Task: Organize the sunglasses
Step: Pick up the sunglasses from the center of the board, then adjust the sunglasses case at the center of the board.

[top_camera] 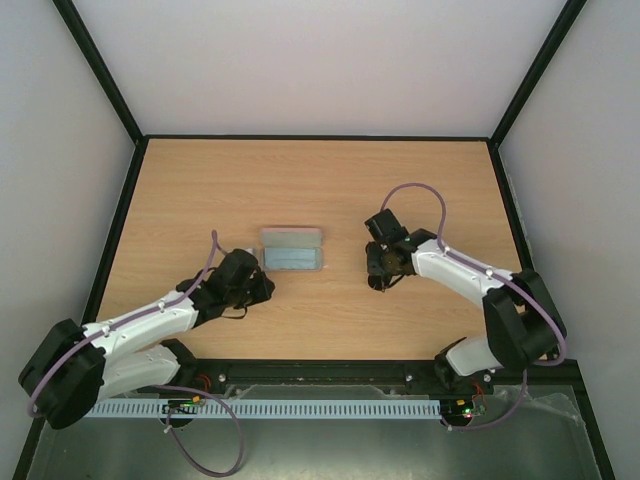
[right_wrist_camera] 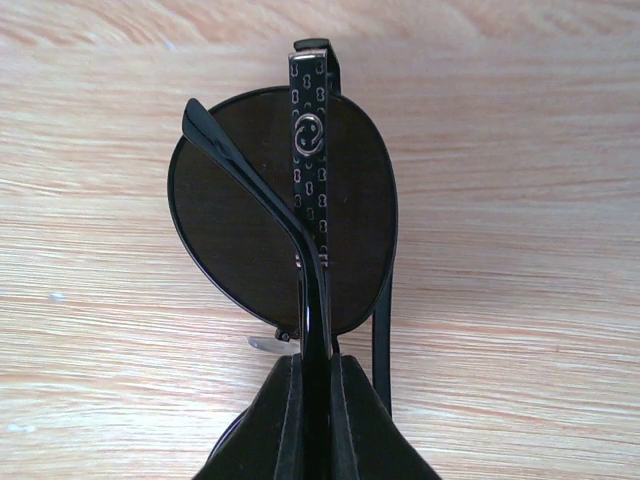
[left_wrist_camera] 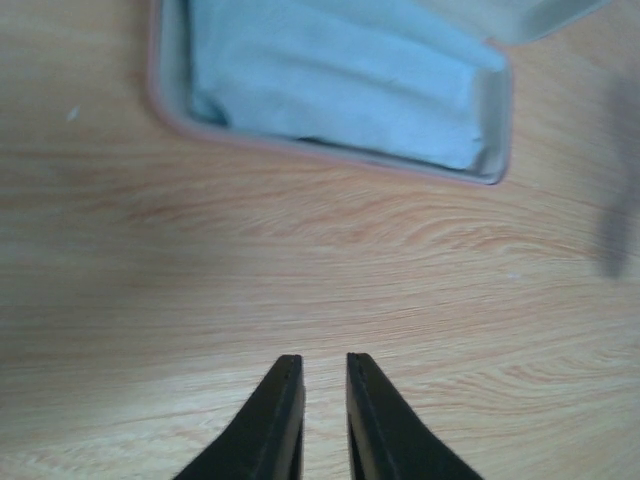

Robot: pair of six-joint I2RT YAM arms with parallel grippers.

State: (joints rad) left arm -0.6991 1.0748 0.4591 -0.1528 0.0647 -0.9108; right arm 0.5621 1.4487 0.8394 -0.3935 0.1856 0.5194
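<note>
My right gripper (right_wrist_camera: 315, 362) is shut on the folded arms of the sunglasses (right_wrist_camera: 250, 230), a small pair with dark oval lenses and thin black arms. It holds them just above the wooden table. In the top view the right gripper (top_camera: 383, 268) and the sunglasses (top_camera: 376, 284) are to the right of the open pinkish case (top_camera: 292, 240). My left gripper (left_wrist_camera: 322, 362) is a little open and empty, low over the table just in front of the case (left_wrist_camera: 330, 158). In the top view the left gripper (top_camera: 258, 285) is at the case's near left corner.
A light blue cloth (left_wrist_camera: 330, 80) lies folded inside the case, also seen from above (top_camera: 293, 260). The case lid (left_wrist_camera: 560, 15) stands open at the far side. A black frame (top_camera: 310, 137) borders the wooden table (top_camera: 320, 190).
</note>
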